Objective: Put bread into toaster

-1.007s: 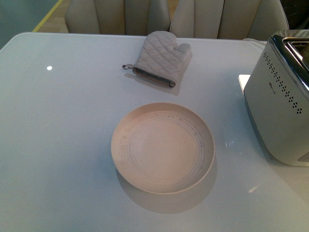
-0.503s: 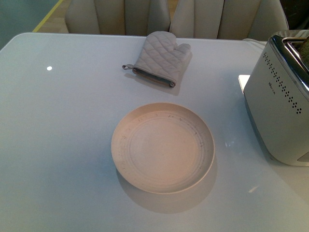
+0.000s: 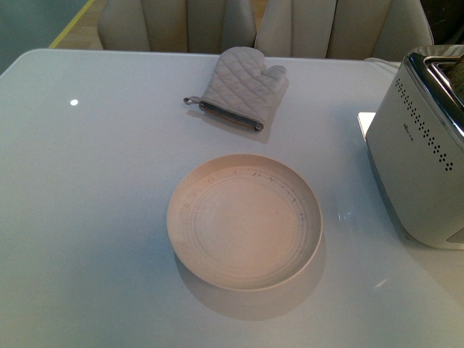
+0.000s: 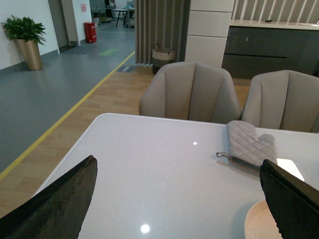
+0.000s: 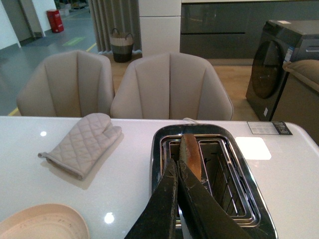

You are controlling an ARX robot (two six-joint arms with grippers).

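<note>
From my feed, the plate [image 3: 244, 221] sits mid-tabletop [image 3: 94, 217], the oven mitt [image 3: 243, 87] behind it. The toaster [image 3: 424, 152] stands to the right, the bread [image 5: 190, 155] upright in its left slot. Two chairs [image 3: 177, 23] lie behind the tabletop.

The front view looked down from above onto the table [image 3: 87, 217], with the plate [image 3: 245, 221] in the middle and the toaster [image 3: 420, 159] cut by the right edge. The left wrist view sat low near the table's near side and faced across it toward the chairs [image 4: 189, 92]. The right wrist view hung close above the toaster [image 5: 209, 174], facing the same chairs. All three shared the oven mitt [image 3: 243, 87]
</note>
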